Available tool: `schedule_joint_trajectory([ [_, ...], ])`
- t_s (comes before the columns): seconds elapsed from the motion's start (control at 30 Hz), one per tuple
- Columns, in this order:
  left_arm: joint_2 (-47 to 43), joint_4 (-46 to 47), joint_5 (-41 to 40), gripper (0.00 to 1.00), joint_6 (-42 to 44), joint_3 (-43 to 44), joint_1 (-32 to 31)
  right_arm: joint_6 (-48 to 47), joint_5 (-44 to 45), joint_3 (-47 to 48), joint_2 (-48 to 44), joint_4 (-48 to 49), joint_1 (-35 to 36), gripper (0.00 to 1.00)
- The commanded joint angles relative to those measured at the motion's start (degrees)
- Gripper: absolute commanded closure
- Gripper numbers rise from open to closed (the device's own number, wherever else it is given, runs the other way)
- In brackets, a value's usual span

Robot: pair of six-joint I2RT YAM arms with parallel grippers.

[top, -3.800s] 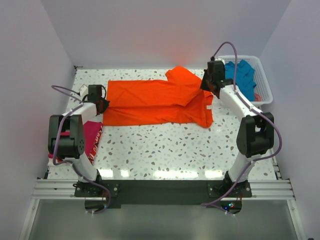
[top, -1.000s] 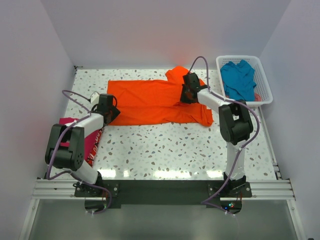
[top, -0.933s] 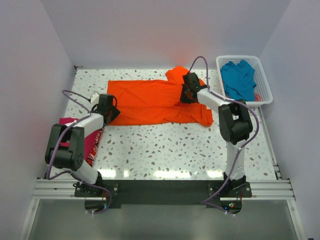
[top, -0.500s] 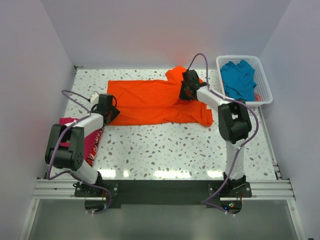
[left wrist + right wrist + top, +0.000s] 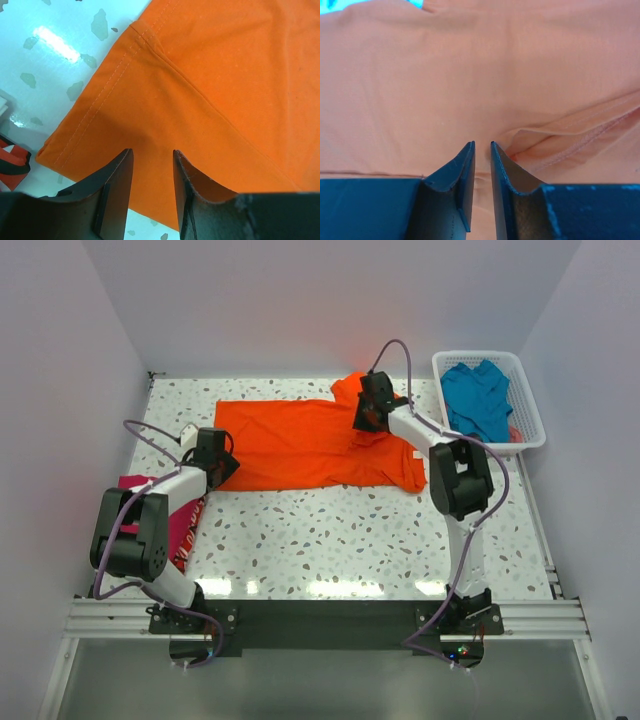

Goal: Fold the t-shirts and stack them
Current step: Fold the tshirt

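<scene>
The orange t-shirt [image 5: 300, 445] lies spread across the far half of the table, with one sleeve folded over at the far right. My left gripper [image 5: 222, 466] is low over the shirt's near-left corner; in the left wrist view [image 5: 150, 152] its jaws stand apart over flat orange cloth [image 5: 225, 75]. My right gripper [image 5: 362, 420] is on the folded sleeve area; in the right wrist view [image 5: 482, 145] its jaws are nearly closed, holding nothing. The magenta-pink t-shirt [image 5: 185, 515] lies at the table's left edge. The teal-blue t-shirt [image 5: 478, 400] is in the basket.
The white lattice basket [image 5: 530, 435] stands at the far right corner of the table. A small white camera housing sits on the left arm's wrist. The speckled tabletop [image 5: 330, 530] shows in front of the orange shirt. Walls close in on three sides.
My right gripper came from beside the basket onto the orange shirt, then shifted slightly up and left over the last second. My left gripper moved onto the shirt's corner, then stayed put.
</scene>
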Motion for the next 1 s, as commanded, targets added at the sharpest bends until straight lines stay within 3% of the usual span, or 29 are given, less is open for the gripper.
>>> schedule_joint_trajectory([
  [0.0,-0.05,1.84,-1.04,0.58,1.31,0.1,0.41,-0.54,-0.61,4.51,1.29,0.08,-0.38,0.77],
  [0.23,-0.49,1.75,-0.95,0.58,1.4,-0.07,0.5,-2.03,-0.44,6.8,0.6,-1.5,-0.29,0.73],
  [0.57,-0.49,2.01,-0.6,0.58,1.22,-0.16,0.58,-3.61,5.45,-9.61,-13.47,-0.36,-0.56,0.72],
  [0.83,-0.76,2.27,-0.34,0.58,1.04,-0.51,0.58,-3.44,3.34,-15.79,-12.78,1.92,-0.56,0.94],
  [0.97,-0.76,2.27,-0.51,0.58,1.04,-0.6,0.58,-3.79,2.03,-13.43,-9.79,2.01,-0.47,0.95],
])
